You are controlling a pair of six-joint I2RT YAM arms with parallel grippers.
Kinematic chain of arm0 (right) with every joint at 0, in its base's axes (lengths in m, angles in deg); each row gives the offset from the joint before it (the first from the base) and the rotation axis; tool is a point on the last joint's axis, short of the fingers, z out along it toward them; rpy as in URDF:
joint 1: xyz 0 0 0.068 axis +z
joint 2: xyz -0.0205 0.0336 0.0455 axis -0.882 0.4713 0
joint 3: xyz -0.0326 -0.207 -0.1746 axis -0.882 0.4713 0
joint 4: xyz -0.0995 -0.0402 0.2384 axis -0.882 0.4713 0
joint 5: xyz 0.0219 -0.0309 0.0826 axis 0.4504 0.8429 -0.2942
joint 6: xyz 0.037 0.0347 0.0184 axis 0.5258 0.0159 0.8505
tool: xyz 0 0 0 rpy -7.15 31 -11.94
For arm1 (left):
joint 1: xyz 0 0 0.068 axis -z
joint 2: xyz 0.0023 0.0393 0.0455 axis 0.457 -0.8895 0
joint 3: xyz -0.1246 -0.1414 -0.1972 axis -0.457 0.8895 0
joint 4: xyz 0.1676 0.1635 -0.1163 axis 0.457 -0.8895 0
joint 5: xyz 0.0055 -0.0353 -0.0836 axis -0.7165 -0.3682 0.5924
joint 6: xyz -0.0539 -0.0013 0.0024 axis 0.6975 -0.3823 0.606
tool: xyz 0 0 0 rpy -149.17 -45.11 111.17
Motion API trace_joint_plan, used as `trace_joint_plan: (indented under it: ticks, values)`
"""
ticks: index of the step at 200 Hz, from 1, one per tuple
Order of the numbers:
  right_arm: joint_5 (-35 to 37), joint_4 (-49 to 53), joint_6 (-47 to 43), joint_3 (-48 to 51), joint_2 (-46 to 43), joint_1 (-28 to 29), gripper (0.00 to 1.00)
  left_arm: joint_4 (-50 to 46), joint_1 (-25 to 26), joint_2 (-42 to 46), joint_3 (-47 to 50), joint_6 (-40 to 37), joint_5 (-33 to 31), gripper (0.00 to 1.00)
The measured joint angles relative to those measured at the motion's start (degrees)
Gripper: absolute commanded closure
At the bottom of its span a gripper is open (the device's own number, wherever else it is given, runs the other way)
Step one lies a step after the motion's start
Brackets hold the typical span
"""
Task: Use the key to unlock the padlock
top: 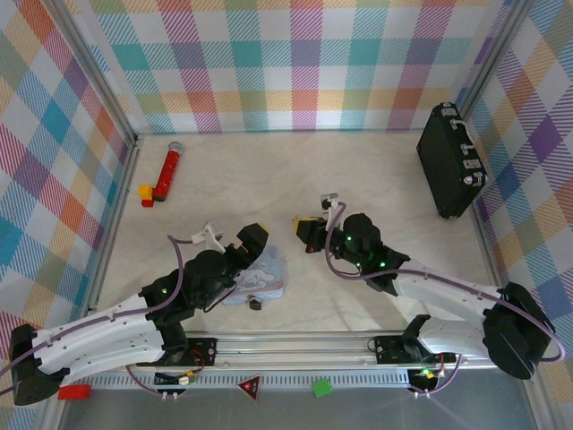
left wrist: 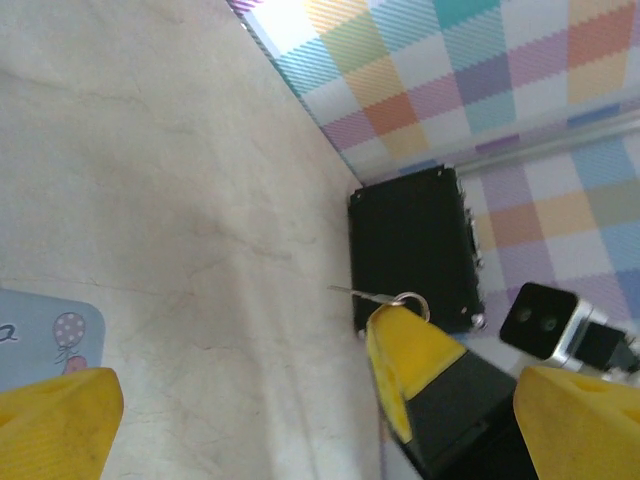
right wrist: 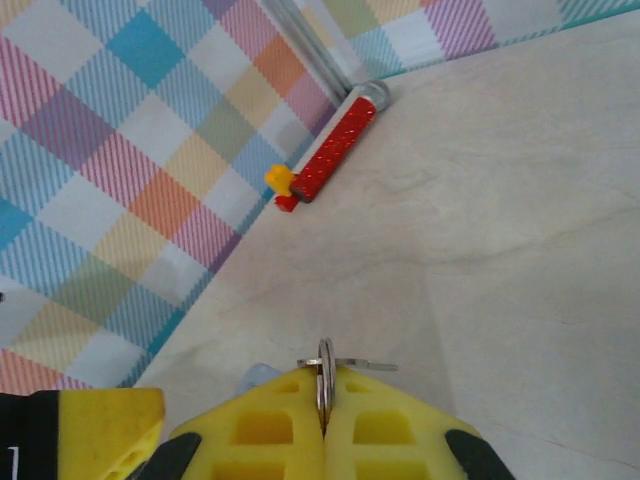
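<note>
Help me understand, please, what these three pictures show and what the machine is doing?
These are two robot arms bolted to a table's near edge. The overhead picture looks down from behind them. The other two come from a camera on each wrist, so each shows its own tool up close. The right tool is shut on the key and its small ring. The left tool stands open and empty, near a pale blue tin. On the table also lie a tiny dark padlock beside the tin, a black briefcase far right, and a red toy far left.
</note>
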Motion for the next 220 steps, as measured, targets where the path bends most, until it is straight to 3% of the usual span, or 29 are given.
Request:
trace_joint_plan:
  ticks: [80,166,220]
  values:
    - [-6.9,-15.6,4.7,-0.8,5.2,2.3,1.0,10.3,-7.7,-7.7,0.0,12.0,7.8,0.05]
    - [-9.8,-19.2,5.1,-0.8,7.3,3.6,1.0,17.2,-8.6,-12.2,-1.8,14.4,13.8,0.18]
    - [-11.3,-19.7,5.1,-0.8,8.2,3.6,1.0,17.9,-8.9,-12.2,-1.9,14.8,14.7,0.31]
